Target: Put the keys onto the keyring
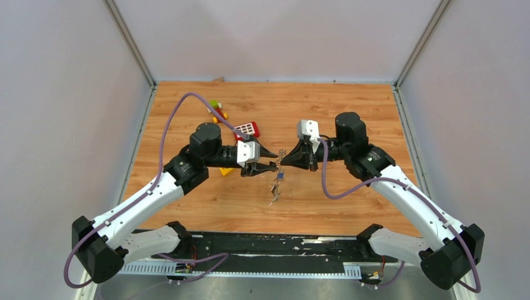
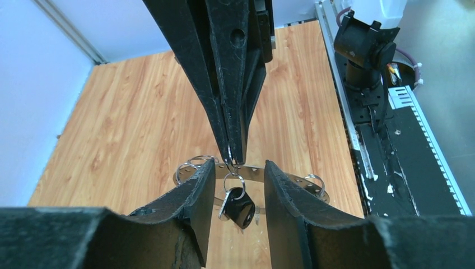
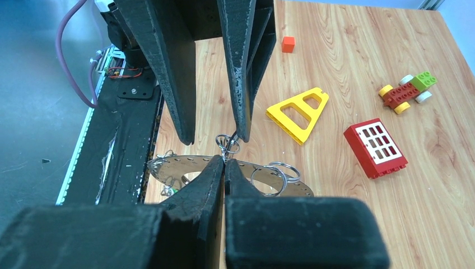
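We've got both arms meeting over the middle of the wooden table (image 1: 350, 125). The left gripper (image 1: 273, 165) pokes in from 9 o'clock with its jaws spread, and the right gripper (image 1: 283, 161) comes from 3 o'clock, jaws pressed together on the rim of the keyring (image 3: 185, 162), holding it up. A black-headed key (image 2: 240, 206) dangles at 6 o'clock under it on a small split ring (image 2: 234, 182), right between the left fingers (image 2: 196, 193).

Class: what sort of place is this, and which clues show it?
Probably a robotics lab cell: wooden table walled by white panels, two robot arms bolted at its edge, toy blocks scattered.
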### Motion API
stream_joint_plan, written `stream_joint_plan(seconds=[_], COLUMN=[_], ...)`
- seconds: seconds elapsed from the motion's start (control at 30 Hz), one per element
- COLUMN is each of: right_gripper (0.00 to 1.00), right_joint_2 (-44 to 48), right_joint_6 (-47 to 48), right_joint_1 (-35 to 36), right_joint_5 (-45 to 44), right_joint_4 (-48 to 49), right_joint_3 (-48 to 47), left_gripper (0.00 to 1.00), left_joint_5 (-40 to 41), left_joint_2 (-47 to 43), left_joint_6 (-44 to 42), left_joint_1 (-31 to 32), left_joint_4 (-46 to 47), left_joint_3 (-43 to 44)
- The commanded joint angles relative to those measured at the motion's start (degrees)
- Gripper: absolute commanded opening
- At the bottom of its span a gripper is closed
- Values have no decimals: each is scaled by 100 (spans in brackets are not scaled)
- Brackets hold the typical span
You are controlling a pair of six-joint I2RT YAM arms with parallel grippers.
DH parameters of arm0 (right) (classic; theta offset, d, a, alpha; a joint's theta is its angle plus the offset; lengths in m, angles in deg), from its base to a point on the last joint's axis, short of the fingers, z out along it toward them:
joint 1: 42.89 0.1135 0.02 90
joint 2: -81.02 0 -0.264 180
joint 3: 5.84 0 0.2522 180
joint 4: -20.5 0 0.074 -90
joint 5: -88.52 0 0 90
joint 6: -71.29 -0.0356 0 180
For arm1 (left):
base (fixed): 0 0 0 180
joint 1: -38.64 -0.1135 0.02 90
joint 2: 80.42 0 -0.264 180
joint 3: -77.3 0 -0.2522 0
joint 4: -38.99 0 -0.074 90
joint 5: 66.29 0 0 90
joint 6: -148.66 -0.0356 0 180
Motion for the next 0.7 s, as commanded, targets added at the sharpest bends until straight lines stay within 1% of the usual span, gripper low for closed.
stream_joint_plan(seconds=[0.0, 0.53, 0.67], right_gripper=[0, 0, 0], right_joint_2=[4, 56, 61], right_joint_6=[79, 64, 60], right_joint_1=[-45, -76, -80], right_joint_5=[231, 228, 232], right_joint_4=[291, 319, 327], right_joint_3=[-34, -3, 7], left_gripper=[43, 32, 26], left_joint_5=[-8, -46, -52], left_joint_2=[38, 249, 254], left_joint_6=[365, 605, 615], left_joint_1=[-29, -29, -29], left_joint_4=[456, 647, 652], left_joint_3=[159, 116, 106])
